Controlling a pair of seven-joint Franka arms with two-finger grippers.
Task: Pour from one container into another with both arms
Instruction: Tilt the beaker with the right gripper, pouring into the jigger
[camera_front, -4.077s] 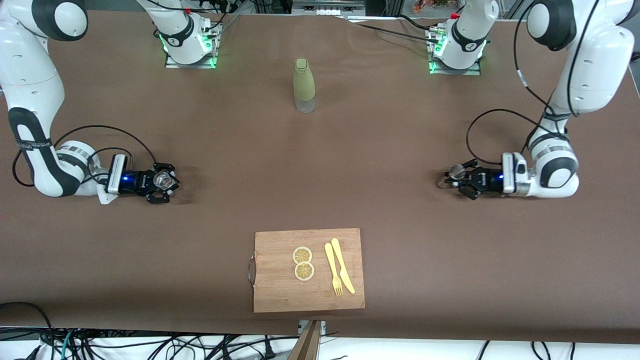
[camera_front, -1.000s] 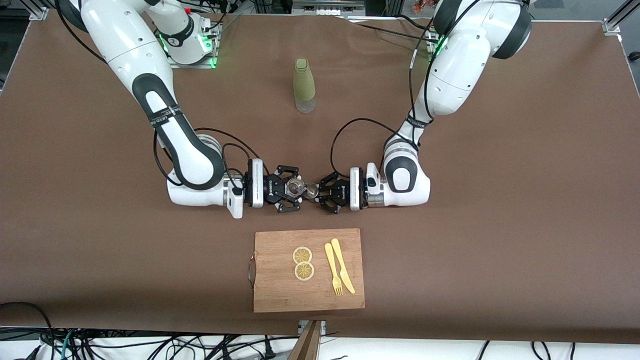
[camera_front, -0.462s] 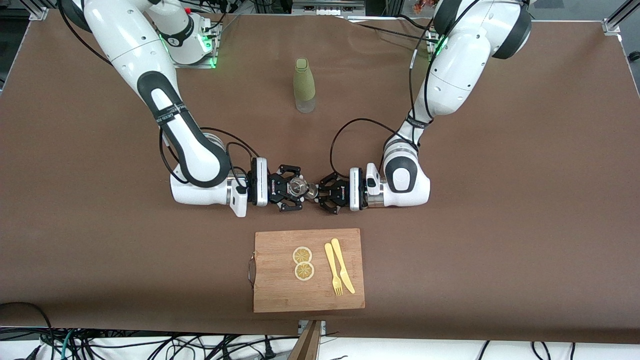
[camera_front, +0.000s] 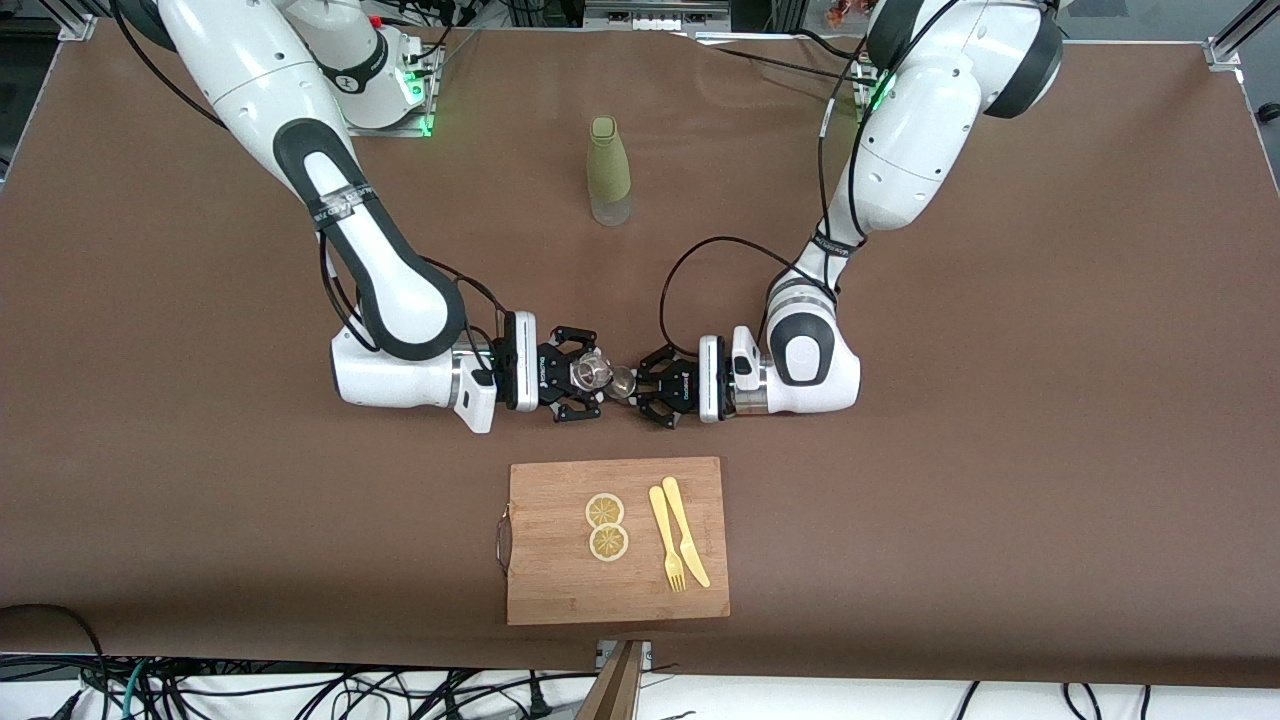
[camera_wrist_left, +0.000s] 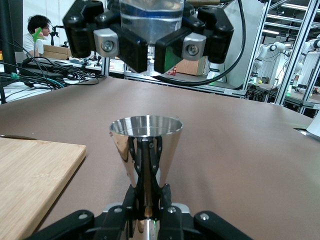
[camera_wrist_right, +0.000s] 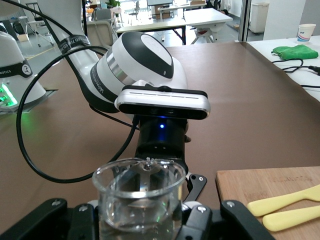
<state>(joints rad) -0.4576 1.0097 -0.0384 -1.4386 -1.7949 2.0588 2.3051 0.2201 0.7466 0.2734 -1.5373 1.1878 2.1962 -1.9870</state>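
Clear glass beaker (camera_wrist_right: 138, 197) holding liquid: clamped in right gripper (camera_front: 578, 374), now tipping above the polished steel conical jigger (camera_wrist_left: 145, 150) clamped in left gripper (camera_front: 643, 384). Rims are well apart in height; pouring is beginning, probably.

You have the clear glass cup (camera_front: 590, 371) gripped in the right gripper (camera_front: 578, 378) and the steel cone cup (camera_front: 624, 380) gripped in the left gripper (camera_front: 648, 385). Both sit mid-frame in the front view, rims well apart in height, the glass slightly tipped above the upright cone.
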